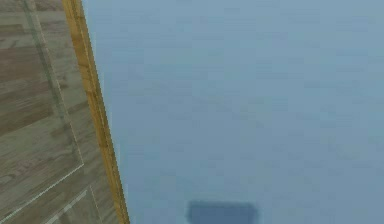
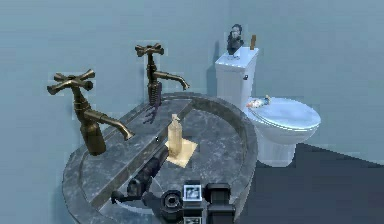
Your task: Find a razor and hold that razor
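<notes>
So, jaws: low in the arm side view, dark body reaching out over the sink [image 2: 228, 145], just left of the two white marker squares [image 2: 192, 191] at the end of the arm [image 2: 218, 212].
Jaws state: honestly cannot tell from these shots. I also cannot tell whether they hold anything, since the dark stone basin sits right behind them.
Nearest thing: a tan bottle-shaped thing [image 2: 176, 130] standing upright on a flat tan pad [image 2: 185, 155] in the basin, a bit beyond the jaws.
Taps: two bronze cross-handle ones, the near tap [image 2: 85, 110] on the left rim and the far tap [image 2: 155, 70] on the back rim, both spouts pointing over the basin.
Toilet: white toilet [image 2: 285, 125] beside the sink, against the blue-grey wall [image 2: 330, 50].
On the tank: a small dark bust [image 2: 234, 40] with a little brownish thing [image 2: 253, 42] next to it.
Razor: can't say for sure. A small pale thing [image 2: 262, 101] lies at the back of the toilet seat near the tank, too tiny to name.
Forward view: wooden door [image 1: 40, 110] with a yellowish edge on the left, plain blue wall [image 1: 250, 90] beside it, and a dark rectangle [image 1: 222, 212] low down.
</notes>
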Motion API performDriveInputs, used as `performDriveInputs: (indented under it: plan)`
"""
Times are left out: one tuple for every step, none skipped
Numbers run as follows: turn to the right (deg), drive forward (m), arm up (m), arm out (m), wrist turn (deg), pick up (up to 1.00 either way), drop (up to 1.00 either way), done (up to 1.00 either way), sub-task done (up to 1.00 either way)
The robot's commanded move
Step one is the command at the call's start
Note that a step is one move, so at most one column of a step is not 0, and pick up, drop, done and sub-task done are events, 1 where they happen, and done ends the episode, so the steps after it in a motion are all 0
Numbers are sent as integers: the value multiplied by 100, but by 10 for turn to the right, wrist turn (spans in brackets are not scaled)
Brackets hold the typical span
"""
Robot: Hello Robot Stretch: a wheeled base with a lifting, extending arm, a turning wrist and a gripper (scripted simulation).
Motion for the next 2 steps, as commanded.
performDriveInputs:
  plan:
    - [0, 0, 10, 0, 0, 0, 0, 0, 0]
    - [0, 0, 0, 0, 0, 0, 0, 100, 0]
